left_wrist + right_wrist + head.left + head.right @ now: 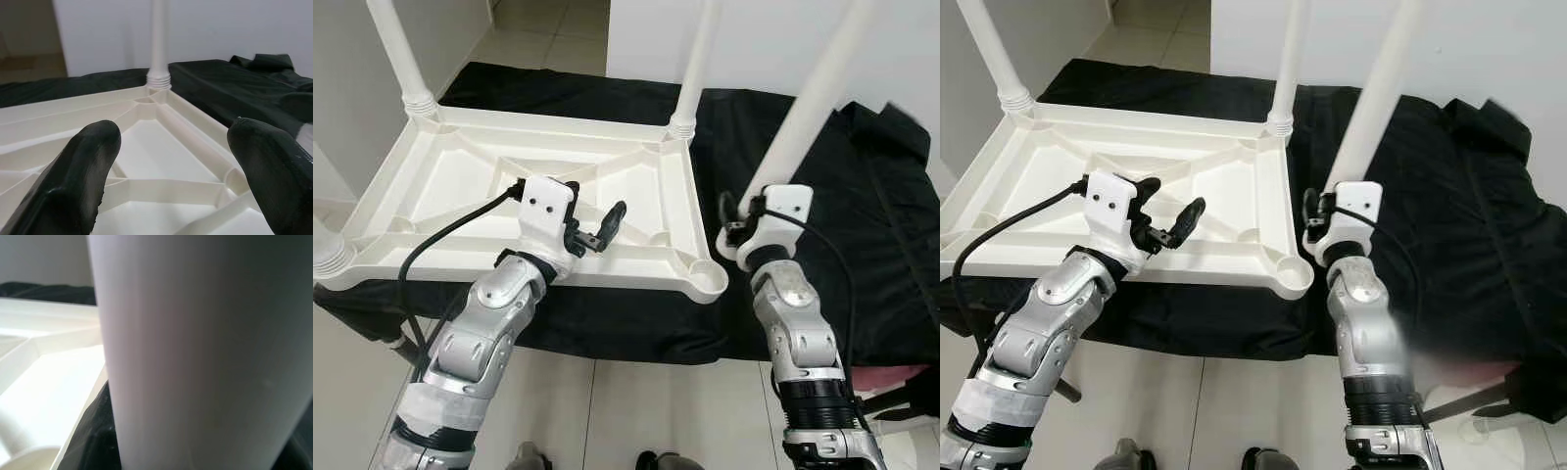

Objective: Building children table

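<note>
A white plastic table top [460,176] lies upside down on a black cloth [862,196] that covers a low surface, its ribbed underside facing up. Two white legs stand screwed into its far corners, the far-left leg [406,59] and the far-right leg [695,69], and a third leg's threaded end [328,250] shows at the near-left corner. The near-right corner socket [705,276] of the table top is empty. The left gripper [597,227] hovers just above the near edge of the table top, its fingers [83,171] spread wide apart with nothing between them, pointing across the ribs toward the far-right leg. The right gripper [736,227] sits just beside the near-right corner, over the black cloth, and grips the lower end of a loose white leg [813,98], which leans up and away from the table top. From the right wrist, that leg [205,352] stands close against the camera, with the table top's edge beside it.
</note>
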`<state>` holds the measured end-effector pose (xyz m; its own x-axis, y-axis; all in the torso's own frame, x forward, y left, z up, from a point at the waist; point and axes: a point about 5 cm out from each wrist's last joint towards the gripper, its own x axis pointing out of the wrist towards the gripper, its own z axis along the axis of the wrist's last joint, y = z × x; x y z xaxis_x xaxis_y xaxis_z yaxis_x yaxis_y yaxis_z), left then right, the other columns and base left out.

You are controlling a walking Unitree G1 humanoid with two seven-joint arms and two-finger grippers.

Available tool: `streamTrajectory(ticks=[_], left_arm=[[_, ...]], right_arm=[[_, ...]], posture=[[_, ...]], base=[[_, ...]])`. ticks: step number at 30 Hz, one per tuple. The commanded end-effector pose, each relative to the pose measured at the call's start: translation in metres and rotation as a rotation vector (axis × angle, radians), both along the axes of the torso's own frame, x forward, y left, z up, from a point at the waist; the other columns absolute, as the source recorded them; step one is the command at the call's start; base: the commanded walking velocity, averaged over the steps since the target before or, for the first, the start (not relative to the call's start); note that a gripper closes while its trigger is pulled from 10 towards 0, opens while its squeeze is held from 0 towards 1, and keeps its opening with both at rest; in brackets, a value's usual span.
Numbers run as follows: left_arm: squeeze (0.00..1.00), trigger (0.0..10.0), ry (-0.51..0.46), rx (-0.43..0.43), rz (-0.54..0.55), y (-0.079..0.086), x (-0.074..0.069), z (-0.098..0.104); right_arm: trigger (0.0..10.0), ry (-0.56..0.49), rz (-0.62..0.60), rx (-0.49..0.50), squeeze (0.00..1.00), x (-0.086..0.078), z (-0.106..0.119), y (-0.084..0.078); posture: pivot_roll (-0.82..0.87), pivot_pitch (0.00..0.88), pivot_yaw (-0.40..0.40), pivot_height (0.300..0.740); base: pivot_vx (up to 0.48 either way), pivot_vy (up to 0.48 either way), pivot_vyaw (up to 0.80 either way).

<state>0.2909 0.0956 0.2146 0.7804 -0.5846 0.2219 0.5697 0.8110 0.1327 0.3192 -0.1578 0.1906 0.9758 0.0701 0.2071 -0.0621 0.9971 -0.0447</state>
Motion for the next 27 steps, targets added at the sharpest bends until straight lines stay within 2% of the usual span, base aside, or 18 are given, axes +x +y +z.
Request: streamTrajectory(ticks=[1,5,13,20,27], left_arm=[[0.00,10.0,0.023,0.115,-0.227,-0.014,-0.012,-0.011],[0.00,10.0,-0.003,0.170,-0.240,-0.016,-0.017,-0.013],[0.00,10.0,0.020,0.161,-0.257,-0.020,-0.025,-0.017],[0.00,10.0,0.033,0.155,-0.255,-0.022,-0.030,-0.019],[0.00,10.0,0.032,0.159,-0.243,-0.020,-0.030,-0.018]], right_arm=[[10.0,-0.001,0.057,-0.017,0.00,-0.006,-0.005,0.005],[10.0,0.002,0.096,-0.018,0.00,-0.009,-0.009,0.010],[10.0,-0.032,0.152,-0.009,0.00,-0.013,-0.005,0.019],[10.0,-0.018,0.188,-0.009,0.00,-0.024,-0.014,0.017],[10.0,-0.011,0.196,-0.028,0.00,-0.034,-0.021,0.009]], posture=[[0.04,0.094,-0.085,0.740],[0.04,0.100,-0.084,0.740],[0.04,0.116,-0.081,0.740],[0.05,0.131,-0.081,0.740],[0.04,0.139,-0.080,0.740]], base=[[0.000,0.000,0.00],[0.000,0.000,0.00],[0.000,0.000,0.00],[0.000,0.000,0.00],[0.000,0.000,0.00]])
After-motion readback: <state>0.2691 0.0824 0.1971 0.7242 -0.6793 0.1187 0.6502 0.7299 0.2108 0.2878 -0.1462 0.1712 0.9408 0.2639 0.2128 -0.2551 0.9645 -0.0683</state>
